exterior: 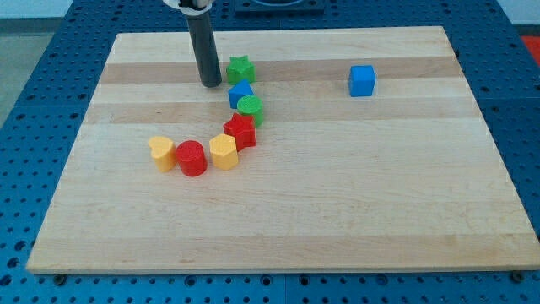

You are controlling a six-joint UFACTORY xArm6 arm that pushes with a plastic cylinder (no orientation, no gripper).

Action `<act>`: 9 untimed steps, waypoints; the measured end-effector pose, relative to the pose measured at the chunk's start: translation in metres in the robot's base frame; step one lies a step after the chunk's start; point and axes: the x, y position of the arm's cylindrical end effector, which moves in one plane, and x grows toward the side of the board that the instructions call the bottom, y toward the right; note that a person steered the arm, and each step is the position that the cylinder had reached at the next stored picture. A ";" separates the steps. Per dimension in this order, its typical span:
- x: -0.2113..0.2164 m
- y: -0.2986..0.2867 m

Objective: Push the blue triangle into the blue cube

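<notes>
The blue triangle lies near the board's upper middle, wedged between a green star above it and a green cylinder below it. The blue cube stands alone toward the view's upper right, well apart from the triangle. My tip rests on the board just left of the blue triangle and the green star, a small gap away from both.
A red star sits below the green cylinder. A yellow block, a red cylinder and a yellow heart form a row toward the view's left. The wooden board lies on a blue perforated table.
</notes>
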 end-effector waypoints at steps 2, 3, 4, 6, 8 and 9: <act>0.035 0.000; 0.037 0.012; 0.037 0.042; 0.035 0.125; 0.023 0.213; 0.025 0.215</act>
